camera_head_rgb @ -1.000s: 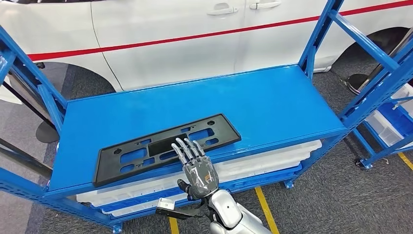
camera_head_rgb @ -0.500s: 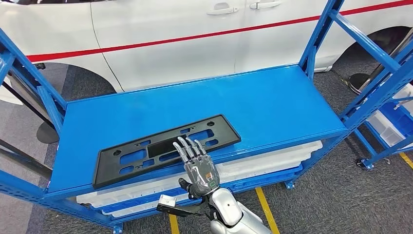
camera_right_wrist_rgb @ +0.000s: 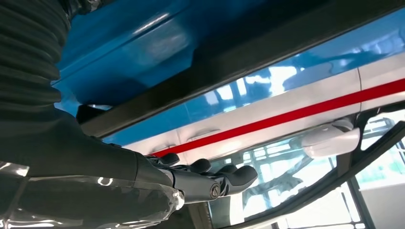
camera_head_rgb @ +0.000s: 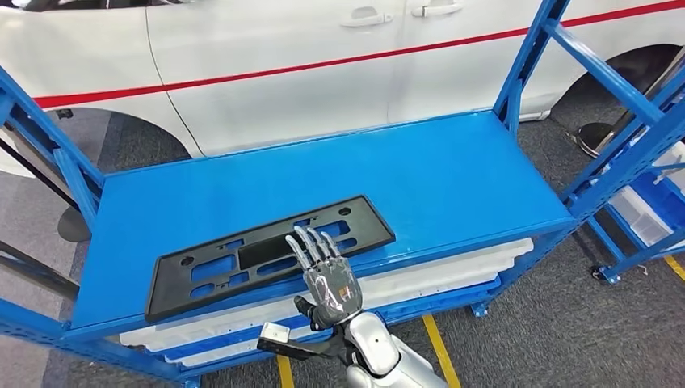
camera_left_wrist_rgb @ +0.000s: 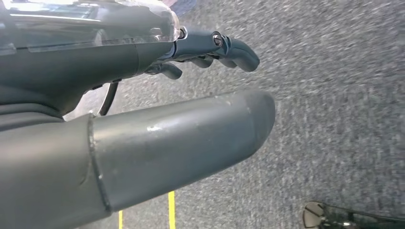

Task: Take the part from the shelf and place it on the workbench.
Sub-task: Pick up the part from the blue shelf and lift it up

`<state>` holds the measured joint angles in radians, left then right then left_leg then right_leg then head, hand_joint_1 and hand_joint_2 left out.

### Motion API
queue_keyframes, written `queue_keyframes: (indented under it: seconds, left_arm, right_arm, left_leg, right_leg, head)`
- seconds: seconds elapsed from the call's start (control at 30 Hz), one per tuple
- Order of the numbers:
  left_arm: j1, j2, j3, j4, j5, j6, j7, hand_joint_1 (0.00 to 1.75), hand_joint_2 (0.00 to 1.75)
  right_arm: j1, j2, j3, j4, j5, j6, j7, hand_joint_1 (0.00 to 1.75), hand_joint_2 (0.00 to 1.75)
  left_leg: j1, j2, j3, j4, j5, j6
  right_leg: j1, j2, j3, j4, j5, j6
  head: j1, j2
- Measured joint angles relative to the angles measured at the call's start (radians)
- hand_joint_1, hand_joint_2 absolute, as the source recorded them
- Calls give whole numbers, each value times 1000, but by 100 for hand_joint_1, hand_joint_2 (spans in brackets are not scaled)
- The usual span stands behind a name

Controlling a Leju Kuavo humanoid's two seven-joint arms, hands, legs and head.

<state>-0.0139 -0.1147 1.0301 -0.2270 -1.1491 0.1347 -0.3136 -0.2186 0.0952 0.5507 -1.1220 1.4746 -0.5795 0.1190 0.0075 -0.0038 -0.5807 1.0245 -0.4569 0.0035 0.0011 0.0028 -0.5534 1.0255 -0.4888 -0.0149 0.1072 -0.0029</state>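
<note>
Shelf first, since it's the biggest thing here: blue steel, with a white car parked right behind it. On its top deck, toward the near-left edge, lies the part, a flat black licence plate frame full of cutouts. So I'd say we're at the reach-and-grasp step, nothing lifted yet. The right robot hand is up at the front edge with its fingers spread and straight, tips over the frame's near rim, holding nothing. Can't tell from the head view if they're actually touching it or just hovering. Next move probably needs the fingers to curl around that thin rim, maybe sliding the frame past the edge to get underneath, which looks fiddly for something this flat and wide.

The left robot hand hangs over grey carpet, fingers loosely curled, empty. The workbench isn't visible, and the right wrist view is too close to sort out contact.
</note>
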Motion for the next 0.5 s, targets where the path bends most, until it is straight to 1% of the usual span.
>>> queue_keyframes:
  seconds: [0.07, 0.1, 0.17, 0.2, 0.33, 0.4, 0.43, 0.47, 0.5]
  left_arm:
    - [1, -1, 0, 0, -1, 0, 0, 0, 0]
    - [2, -2, 0, 0, -1, 0, 0, 0, 0]
    - [3, -3, 0, 0, -2, 0, 0, 0, 0]
    - [3, -4, 0, 0, -2, 0, 0, 0, 0]
    - [3, -4, 0, 0, -2, 0, 0, 0, 0]
    - [3, -4, 0, 0, -2, 0, 0, 0, 0]
    - [2, -4, 0, 0, -2, 0, 0, 0, 0]
    - [2, -4, 0, 0, -2, 0, 0, 0, 0]
    - [2, -4, 0, 0, -2, 0, 0, 0, 0]
  right_arm:
    - [0, 1, -1, 0, 1, 1, 0, 0, 175]
    - [-1, 1, -3, 0, 1, 1, 0, 0, 175]
    - [-2, 2, -5, 0, 1, 1, 0, 0, 175]
    - [-2, 2, -6, 0, 1, 1, 0, 0, 175]
    - [-3, 2, -7, 0, 1, 1, 0, 0, 175]
    - [-3, 2, -8, 0, 1, 1, 0, 0, 175]
    - [-2, 1, -9, 1, 1, 2, 0, 0, 175]
    - [0, 1, -10, 2, 1, 2, 0, 0, 175]
    - [2, 0, -11, 3, 1, 2, 0, 0, 175]
  left_leg:
    - [1, 0, 4, -9, 2, 9]
    - [4, 1, 9, -15, 3, 15]
    - [9, 2, 18, -26, 6, 24]
    - [9, 2, 20, -27, 5, 25]
    - [9, 2, 20, -27, 5, 27]
    - [9, 3, 21, -27, 4, 29]
    - [8, 3, 21, -27, 3, 31]
    - [8, 3, 23, -26, 0, 33]
    - [8, 2, 28, -24, -5, 32]
  right_leg:
    - [0, -1, 1, -1, -3, 11]
    - [0, -2, -1, 6, -10, 16]
    - [2, -3, -8, 27, -25, 23]
    - [2, -4, -12, 37, -31, 24]
    - [2, -3, -14, 43, -34, 24]
    - [1, -3, -41, 94, -59, 26]
    - [-1, -2, -67, 141, -79, 27]
    - [-3, -2, -105, 205, -97, 30]
    - [-7, -2, -117, 210, -77, 32]
  head:
    - [0, 0]
    - [0, 0]
    - [1, 0]
    - [1, 0]
    - [1, 0]
    - [1, 0]
    - [1, 0]
    - [1, 0]
    - [1, 0]
